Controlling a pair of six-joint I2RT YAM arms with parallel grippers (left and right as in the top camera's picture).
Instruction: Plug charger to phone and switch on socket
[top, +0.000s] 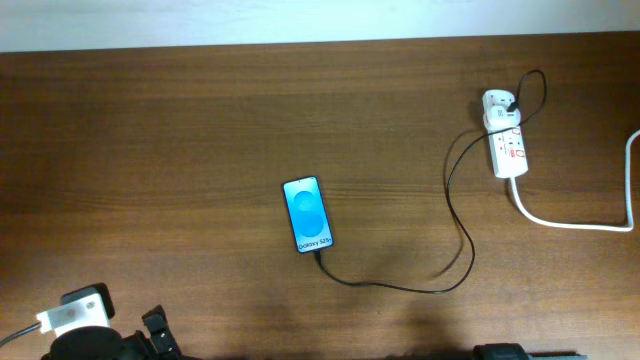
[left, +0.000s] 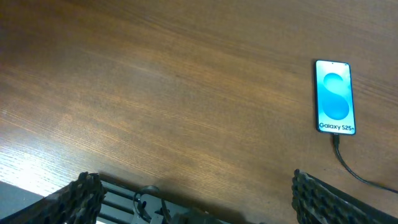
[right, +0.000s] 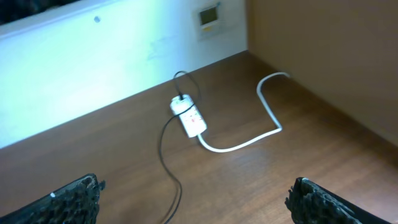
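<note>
Your left hand (left: 196, 200) is spread wide across the bottom of its wrist view, with bare bench (left: 155, 93) showing in the gap, and it is pinching nothing. Your right hand (right: 196, 202) is spread just as wide and also holds nothing. It sits above the bench, facing the socket (right: 190, 118).

The phone (top: 308, 214) lies flat near the middle of the bench, screen up and lit blue, well apart from both hands. The tip of the charger (top: 455, 215) cable meets the phone's bottom edge. From there the cable runs along the bench in a wide curve to the right and up to the socket, where it loops over the far end.

The socket lies near the far right corner of the bench, its thick white cord (top: 570, 222) trailing off toward the right edge. You cannot tell from these views whether the socket's switch is on.
</note>
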